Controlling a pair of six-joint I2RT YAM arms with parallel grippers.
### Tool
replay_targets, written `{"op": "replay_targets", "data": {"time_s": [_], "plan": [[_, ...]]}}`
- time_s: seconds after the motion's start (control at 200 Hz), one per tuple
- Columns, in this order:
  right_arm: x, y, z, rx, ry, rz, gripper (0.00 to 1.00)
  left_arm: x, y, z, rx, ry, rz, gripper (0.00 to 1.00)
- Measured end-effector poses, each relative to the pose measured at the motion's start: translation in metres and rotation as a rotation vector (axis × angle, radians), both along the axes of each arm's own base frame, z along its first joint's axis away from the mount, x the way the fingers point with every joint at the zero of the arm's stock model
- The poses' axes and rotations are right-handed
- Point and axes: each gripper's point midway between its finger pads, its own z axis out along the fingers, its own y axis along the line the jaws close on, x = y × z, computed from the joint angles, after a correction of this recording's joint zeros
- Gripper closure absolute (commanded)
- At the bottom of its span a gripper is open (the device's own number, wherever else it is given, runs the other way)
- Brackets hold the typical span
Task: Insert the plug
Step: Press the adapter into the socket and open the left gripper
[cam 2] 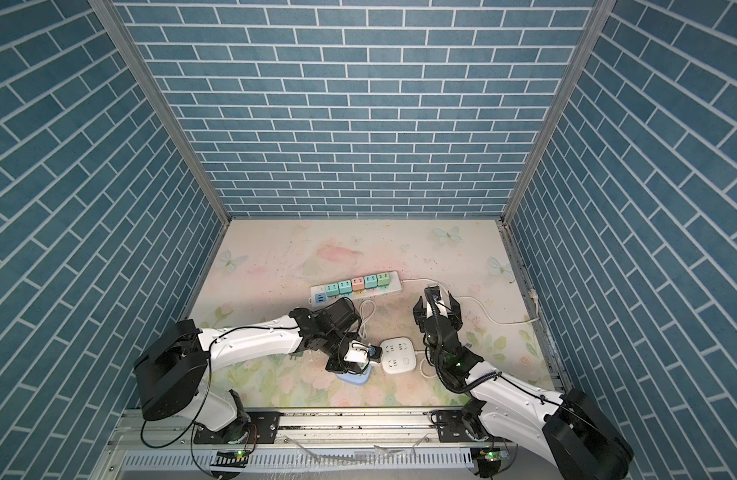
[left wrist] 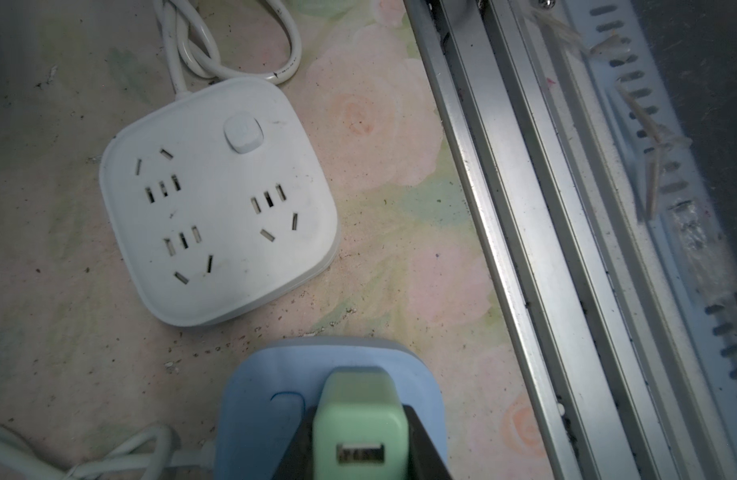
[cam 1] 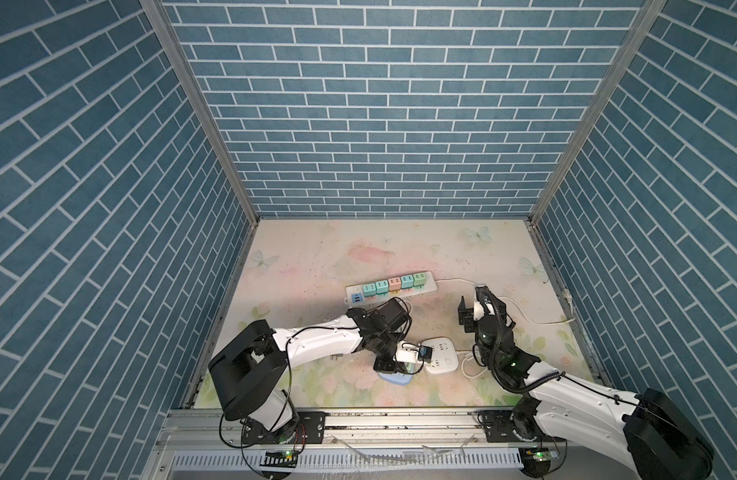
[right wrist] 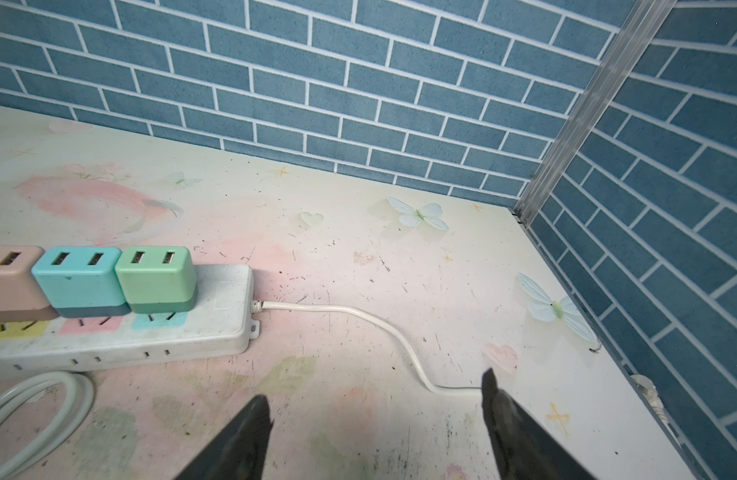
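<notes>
My left gripper (left wrist: pixel 358 432) is shut on a mint-green plug (left wrist: pixel 358 395), a small cube with a USB port facing the camera. The plug stands over the top face of a blue square socket block (left wrist: pixel 258 399); its prongs are hidden, so I cannot tell whether it is seated. In both top views this gripper (cam 1: pixel 408 362) (cam 2: pixel 356 358) hangs low over the blue block (cam 1: pixel 394 379) (cam 2: pixel 354 379) near the front of the table. My right gripper (right wrist: pixel 375 399) (cam 1: pixel 473 305) is open and holds nothing, hovering over bare table right of centre.
A white square socket block (left wrist: pixel 217 199) (cam 1: pixel 441 354) lies just right of the blue one, with its cord looped beside it. A long white power strip (cam 1: pixel 429 286) (right wrist: pixel 217 328) carrying several coloured plugs lies mid-table, its cable (right wrist: pixel 358 316) trailing right. An aluminium rail (left wrist: pixel 504 232) borders the front edge.
</notes>
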Motion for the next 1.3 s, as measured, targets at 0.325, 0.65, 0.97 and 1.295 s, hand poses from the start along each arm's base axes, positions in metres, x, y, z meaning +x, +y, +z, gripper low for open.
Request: {"op": "replay_targets", "data": {"time_s": [0.325,0.65,0.97,1.295], "plan": [[0.0,0.0,-0.001,-0.001,0.002,0.001,0.18,0.004,-0.011,0.0,-0.024,0.036,0.022,1.0],[0.0,0.0,-0.001,-0.001,0.002,0.001,0.18,0.01,-0.01,-0.006,-0.013,0.002,0.048,0.01],[0.0,0.001,-0.001,-0.002,0.003,0.002,0.18,0.021,-0.003,0.014,-0.046,-0.097,0.092,0.0],[0.001,0.001,-0.005,-0.011,0.012,0.0,0.18,0.064,0.0,0.137,-0.355,-0.316,0.429,0.01]]}}
